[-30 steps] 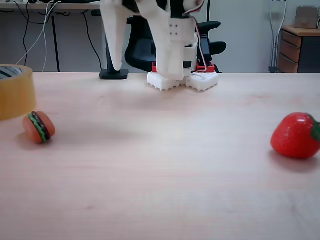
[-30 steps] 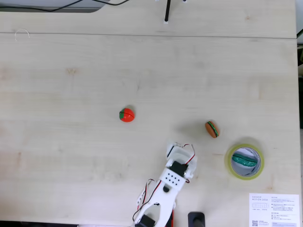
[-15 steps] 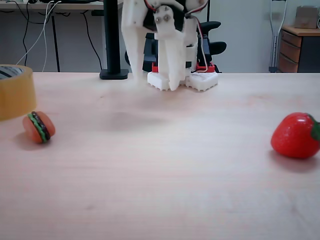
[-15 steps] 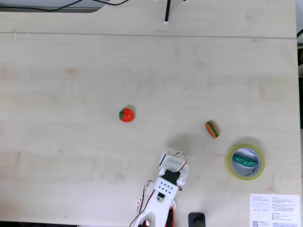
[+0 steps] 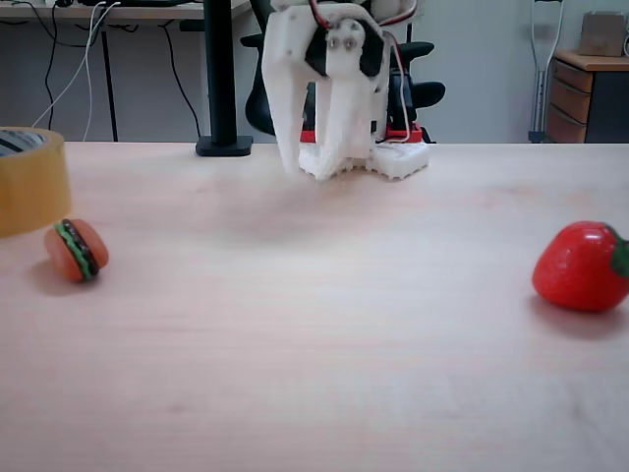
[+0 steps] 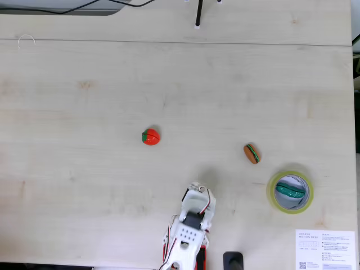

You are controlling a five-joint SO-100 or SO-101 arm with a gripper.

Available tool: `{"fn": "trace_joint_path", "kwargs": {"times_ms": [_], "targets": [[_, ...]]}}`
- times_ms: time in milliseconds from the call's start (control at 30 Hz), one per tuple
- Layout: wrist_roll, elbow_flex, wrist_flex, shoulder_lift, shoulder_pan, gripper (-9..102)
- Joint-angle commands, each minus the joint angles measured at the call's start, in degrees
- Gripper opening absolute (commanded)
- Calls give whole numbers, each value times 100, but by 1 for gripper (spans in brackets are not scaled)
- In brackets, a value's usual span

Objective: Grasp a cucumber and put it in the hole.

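Note:
The dark-green cucumber [image 6: 291, 190] lies inside the hole of the yellowish tape roll [image 6: 273, 198], at the lower right of the top-down fixed view. The same tape roll [image 5: 29, 187] stands at the left edge of the low fixed view, where its wall hides the inside. My white gripper [image 5: 310, 175] hangs just above the table by the arm's base, fingers pointing down. It is open by a narrow gap with nothing between them. From above, the gripper [image 6: 196, 187] is well left of the roll and apart from every toy.
A small burger toy [image 6: 252, 153] lies just up-left of the roll; the burger toy [image 5: 77, 250] stands on edge beside it. A red strawberry toy [image 6: 150, 136] sits mid-table and the strawberry toy [image 5: 583, 266] is at right. A printed card [image 6: 326, 249] lies in the bottom right corner.
The gripper has drawn back toward the arm's base, away from the roll. Its fingers have come from wide apart to a narrow gap. The toys and the roll have not moved.

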Motion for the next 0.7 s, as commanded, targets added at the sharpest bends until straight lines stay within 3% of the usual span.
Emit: {"fn": "trace_joint_path", "kwargs": {"times_ms": [0, 233, 667], "targets": [[53, -62, 70, 369, -26, 4], [53, 18, 519, 888, -26, 3], [18, 598, 545, 923, -9, 4]]}}
